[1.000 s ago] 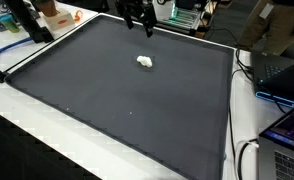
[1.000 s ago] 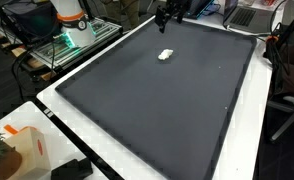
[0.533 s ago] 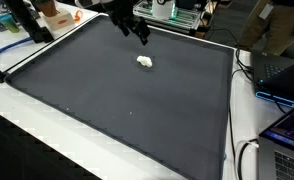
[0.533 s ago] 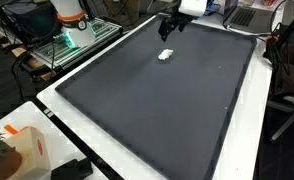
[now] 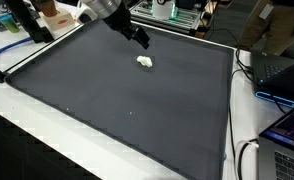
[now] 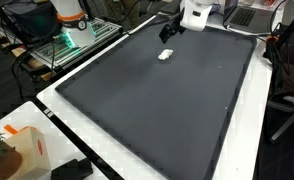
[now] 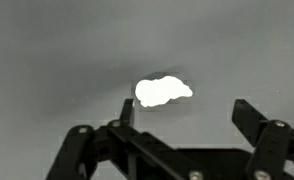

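Observation:
A small white crumpled lump point(image 5: 145, 62) lies on the dark grey mat point(image 5: 127, 110) toward its far side; it also shows as the lump point(image 6: 166, 55) and the lump point(image 7: 163, 91). My gripper point(image 5: 140, 41) hangs above the mat a short way from the lump, tilted, with the white arm behind it. In the wrist view the gripper point(image 7: 185, 115) stands open, its dark fingers point(image 7: 249, 118) spread wide with nothing between them, and the lump lies just beyond the fingertips. The gripper point(image 6: 168, 33) is clear of the lump.
The mat covers a white table point(image 5: 27, 140). Laptops and cables point(image 5: 277, 80) sit along one side. An orange object point(image 5: 57, 14) and clutter stand at the far corner. A cart with equipment point(image 6: 72, 35) and an orange-white box point(image 6: 17, 145) stand beside the table.
The arm has swung down and sideways over the mat's far edge, bringing the gripper lower and nearer to the white lump. The jaws stayed open. The lump has not moved.

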`<move>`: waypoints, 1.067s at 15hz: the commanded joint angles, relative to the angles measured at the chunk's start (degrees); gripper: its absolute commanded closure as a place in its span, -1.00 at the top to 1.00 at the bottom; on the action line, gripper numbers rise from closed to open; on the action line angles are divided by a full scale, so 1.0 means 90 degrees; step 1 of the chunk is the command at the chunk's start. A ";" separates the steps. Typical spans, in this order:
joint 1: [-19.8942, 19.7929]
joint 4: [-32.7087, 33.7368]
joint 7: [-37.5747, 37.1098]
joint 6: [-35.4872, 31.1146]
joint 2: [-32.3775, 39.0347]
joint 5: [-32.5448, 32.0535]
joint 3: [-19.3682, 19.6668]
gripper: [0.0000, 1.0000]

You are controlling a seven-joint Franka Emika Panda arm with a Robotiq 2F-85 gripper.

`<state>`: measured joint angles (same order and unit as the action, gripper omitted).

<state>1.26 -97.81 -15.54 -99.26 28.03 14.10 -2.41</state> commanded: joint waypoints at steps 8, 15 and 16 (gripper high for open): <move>-0.0286 0.1743 -0.0068 0.1642 0.1407 0.0664 0.0219 1.00; -0.0309 0.2150 -0.0365 0.2046 0.1730 0.0664 0.0304 1.00; -0.0307 0.2197 -0.0471 0.2036 0.1784 0.0675 0.0348 1.00</move>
<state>-1.45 -81.00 -17.08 -83.25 41.60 19.76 -0.47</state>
